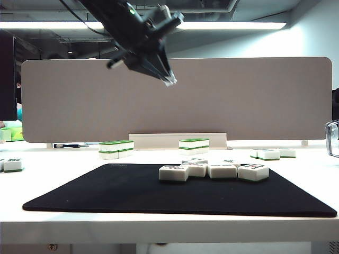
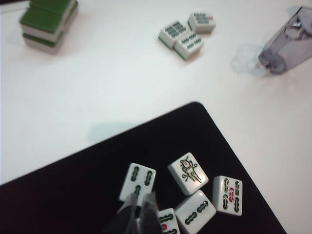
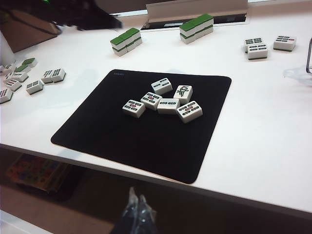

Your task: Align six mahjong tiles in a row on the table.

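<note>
1. The left hand [image 1: 169,80] hangs high over the black mat [image 1: 106,196], its fingers pressed together and pinching nothing; in its own wrist view the tips [image 2: 140,210] point down toward the cluster of tiles
2. The right hand [image 3: 136,214] hangs high, off the near edge of the table [image 3: 263,146], well apart from everything; its fingers look pressed together and empty
3. The six mahjong tiles [image 3: 163,100] lie face up in a loose clump near the middle of the mat, some touching, turned at different angles and not in a line
4. The step in hand seems to be the left hand's descent to grasp a tile. It would go best coming down with open fingers astride one end tile, then closing them on it and placing it along a single line, so each tile squares against its neighbour without riding up on it
5. Counts in the right wrist view: six tiles on the mat, two green-topped stacks [image 3: 126,41] behind it, three loose tiles [image 3: 265,46] at the far right, and several more scattered at the left
</note>
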You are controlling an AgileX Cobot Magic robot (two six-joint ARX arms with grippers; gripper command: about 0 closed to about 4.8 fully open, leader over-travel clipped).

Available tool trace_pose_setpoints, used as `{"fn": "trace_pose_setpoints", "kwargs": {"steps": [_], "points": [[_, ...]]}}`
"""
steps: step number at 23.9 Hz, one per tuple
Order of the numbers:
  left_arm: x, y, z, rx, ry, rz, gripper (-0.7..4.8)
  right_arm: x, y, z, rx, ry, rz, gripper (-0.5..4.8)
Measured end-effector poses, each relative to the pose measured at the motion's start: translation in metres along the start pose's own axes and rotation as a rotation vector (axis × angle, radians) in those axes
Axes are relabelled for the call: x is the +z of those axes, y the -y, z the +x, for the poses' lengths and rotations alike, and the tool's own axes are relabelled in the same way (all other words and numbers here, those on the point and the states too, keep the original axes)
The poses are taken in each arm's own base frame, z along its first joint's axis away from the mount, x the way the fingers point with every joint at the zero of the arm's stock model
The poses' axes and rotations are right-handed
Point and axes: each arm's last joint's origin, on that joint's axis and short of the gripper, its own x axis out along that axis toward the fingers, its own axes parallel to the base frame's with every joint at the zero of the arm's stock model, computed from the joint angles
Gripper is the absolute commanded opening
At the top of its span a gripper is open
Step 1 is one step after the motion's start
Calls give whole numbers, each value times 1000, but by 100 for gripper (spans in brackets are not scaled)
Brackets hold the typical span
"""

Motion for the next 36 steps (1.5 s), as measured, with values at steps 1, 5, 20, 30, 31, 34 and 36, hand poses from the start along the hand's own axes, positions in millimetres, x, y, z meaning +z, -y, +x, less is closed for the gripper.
{"fn": "trace_pose_setpoints", "kwargs": {"steps": [1,5,20,30,31,34,36], "points": [[2,2,7,-3,-20,1,21,0,0,0,0,0,0,-1],[13,12,34,-23,-62,12,21,0,0,0,0,0,0,-1],[3,29,100,15,-300,-48,28,-1,0,0,-1,-8,4,-1],[-14,51,120,6,-341,-71,288,-1,0,0,-1,-15,7,-1],[-15,52,121,11,-345,-78,290,-1,0,0,-1,-15,7,-1],[-20,51,127,39,-356,-112,290,-2,0,0,-2,-16,8,-1],[-22,51,130,48,-360,-140,290,-2,0,0,-2,-16,8,-1]]}}
